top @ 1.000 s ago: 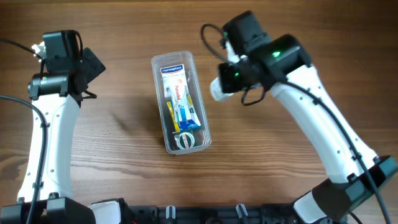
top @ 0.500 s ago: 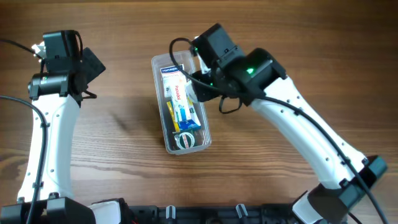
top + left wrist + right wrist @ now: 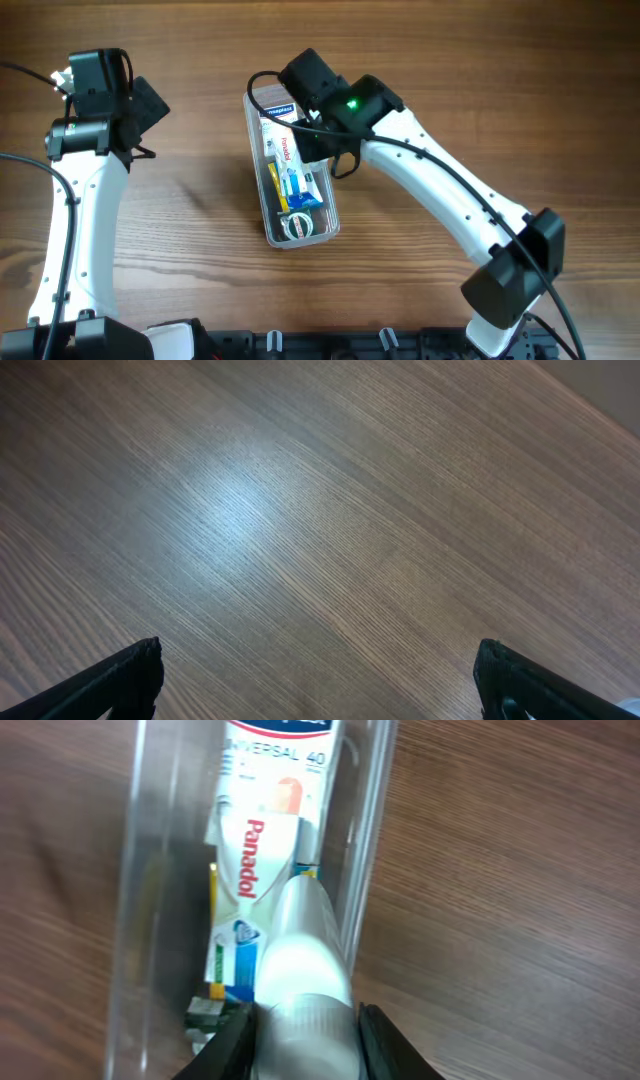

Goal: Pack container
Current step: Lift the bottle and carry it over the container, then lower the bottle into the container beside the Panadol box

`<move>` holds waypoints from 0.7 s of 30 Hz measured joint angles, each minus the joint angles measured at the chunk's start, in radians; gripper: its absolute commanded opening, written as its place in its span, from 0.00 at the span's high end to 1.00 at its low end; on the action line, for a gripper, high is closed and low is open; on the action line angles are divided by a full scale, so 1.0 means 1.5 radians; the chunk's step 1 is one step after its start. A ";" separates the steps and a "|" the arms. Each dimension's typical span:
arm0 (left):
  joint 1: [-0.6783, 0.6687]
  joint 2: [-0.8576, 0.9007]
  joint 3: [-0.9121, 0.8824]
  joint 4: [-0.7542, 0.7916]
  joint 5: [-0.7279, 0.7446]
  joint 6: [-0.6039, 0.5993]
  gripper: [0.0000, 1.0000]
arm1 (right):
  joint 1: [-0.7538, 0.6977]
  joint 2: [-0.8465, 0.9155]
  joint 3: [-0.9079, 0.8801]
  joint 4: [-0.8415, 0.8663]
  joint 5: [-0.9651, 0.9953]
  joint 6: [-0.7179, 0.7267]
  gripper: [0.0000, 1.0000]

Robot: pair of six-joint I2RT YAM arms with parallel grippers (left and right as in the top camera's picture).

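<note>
The container (image 3: 257,170) lies lengthwise at the centre of the overhead frame on the wood surface (image 3: 180,230). It is thin clear plastic, so I judge it light, slick and slightly flexible, best taken across a long wall just under the raised rim. The right pincer (image 3: 300,1035) pinches a smooth white cylinder (image 3: 300,960) over its upper half, by the Panadol box (image 3: 245,870) — the left pincer (image 3: 320,680), upper left, stands spread wide.

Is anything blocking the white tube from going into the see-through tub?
No lid covers the container. But the Panadol box already lies inside, below the white tube that the right gripper holds, so the tube would probably land on top of it.
</note>
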 measured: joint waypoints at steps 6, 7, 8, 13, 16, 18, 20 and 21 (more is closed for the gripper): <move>0.000 0.000 0.000 0.000 0.000 0.000 0.00 | 0.002 0.008 0.000 0.003 0.017 0.024 0.96; 0.000 0.000 0.000 0.000 0.000 0.000 0.00 | 0.004 0.011 0.000 0.004 0.022 0.027 0.96; 0.000 0.000 0.000 0.000 0.000 0.000 0.00 | 0.004 0.014 0.000 0.004 0.026 0.029 0.96; 0.000 0.000 0.000 0.000 0.000 0.000 0.01 | 0.011 0.036 0.000 0.008 0.049 0.043 0.96; 0.000 0.000 0.000 0.000 0.000 0.000 0.00 | 0.012 0.046 0.000 0.018 0.055 0.043 0.96; 0.000 0.000 0.000 0.000 0.000 0.000 0.00 | 0.012 0.052 0.000 0.024 0.061 0.043 0.96; 0.000 0.000 0.000 0.000 0.000 0.000 0.00 | 0.013 0.053 0.000 0.028 0.065 0.043 0.96; 0.000 0.000 0.000 0.000 0.000 0.000 0.00 | 0.013 0.054 0.000 0.030 0.067 0.043 0.96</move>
